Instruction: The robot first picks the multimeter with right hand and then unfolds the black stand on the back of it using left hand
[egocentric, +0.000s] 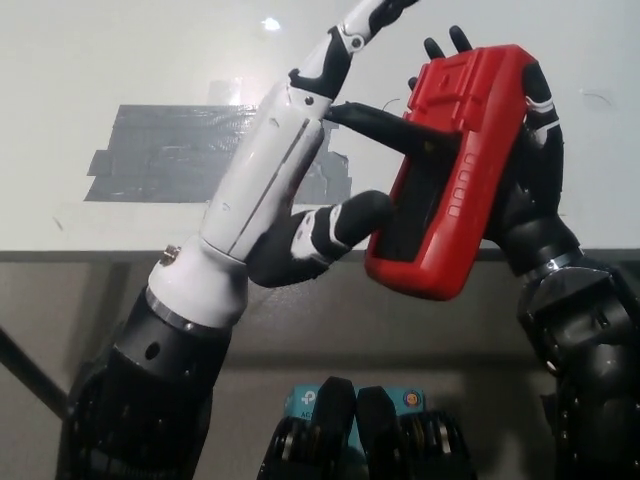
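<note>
Head view — multimeter (462, 150) gripped in right hand (525, 200).

Bright, even light from overhead; a small glare spot (271, 23) shines on the far white table (120, 50); shadows are soft; the near lower edge looks dimmer and perhaps slightly blurred.
</note>
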